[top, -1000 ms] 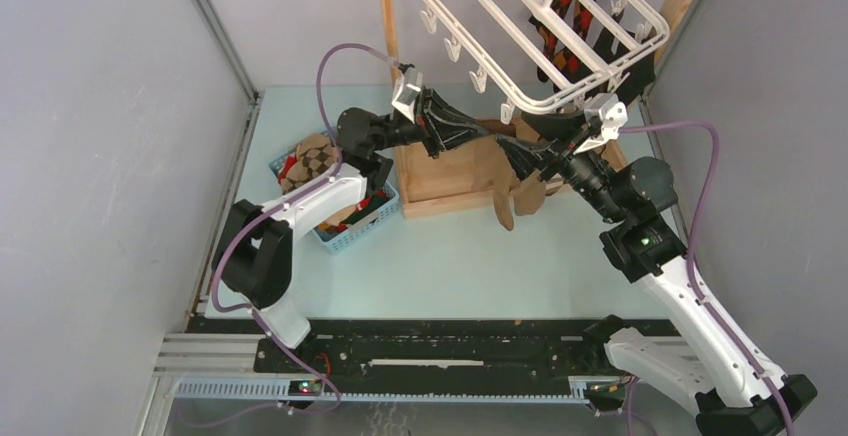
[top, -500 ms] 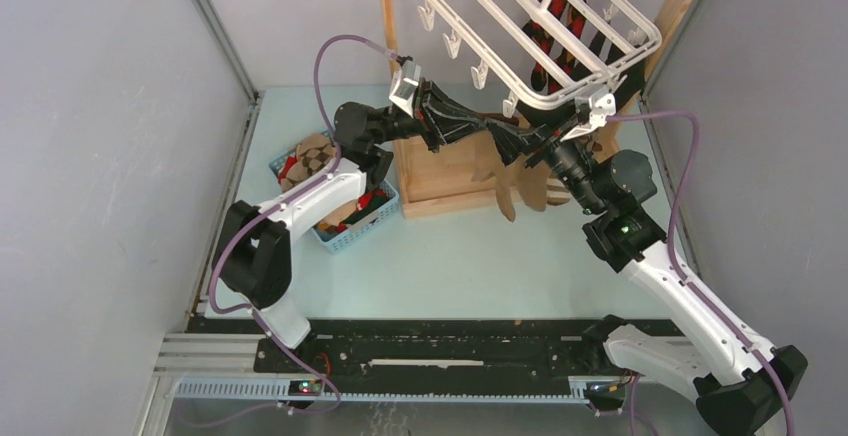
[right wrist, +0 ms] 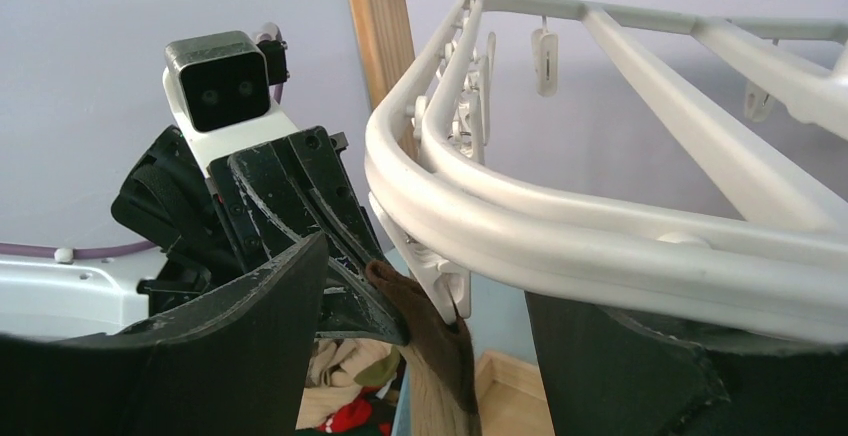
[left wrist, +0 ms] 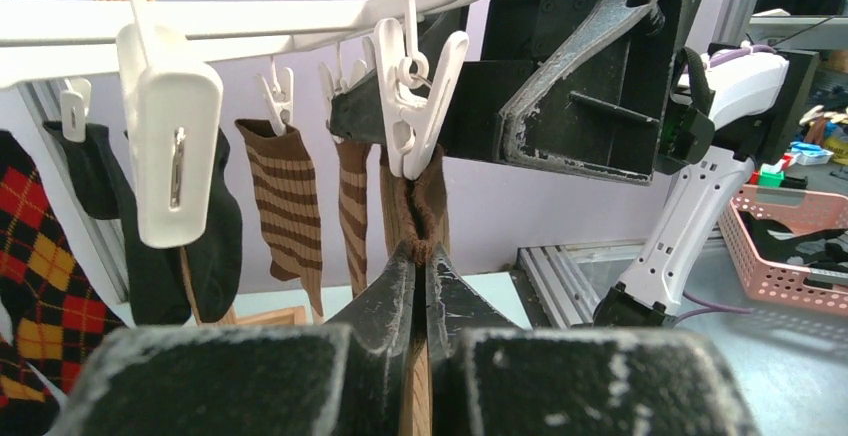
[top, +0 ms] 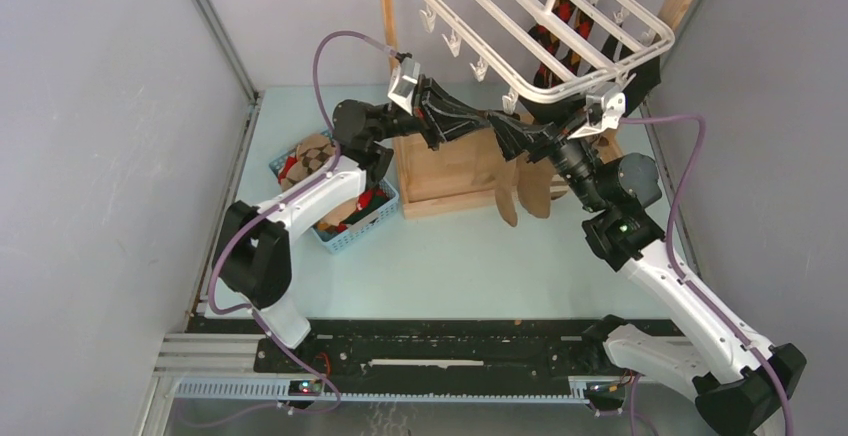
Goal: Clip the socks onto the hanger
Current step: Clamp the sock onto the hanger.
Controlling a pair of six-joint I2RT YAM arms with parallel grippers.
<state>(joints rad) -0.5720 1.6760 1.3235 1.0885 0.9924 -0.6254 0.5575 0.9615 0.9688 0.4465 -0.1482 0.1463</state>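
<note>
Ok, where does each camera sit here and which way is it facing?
Top external: above and behind the bases, facing down on the table; both arms reach the hanger.
Left wrist: on the left arm, facing up along the shut left claw, which holds the tan sock at a clip.
Right wrist: on the right arm, facing out between the open right claw's fingers at the hanger rim and the left claw.
Shared: both wrist views show that clip and tan sock, from opposite sides.

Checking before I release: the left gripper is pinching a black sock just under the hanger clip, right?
Not black. The left gripper is pinching a brown sock just under the hanger clip; the left wrist view shows it.
</note>
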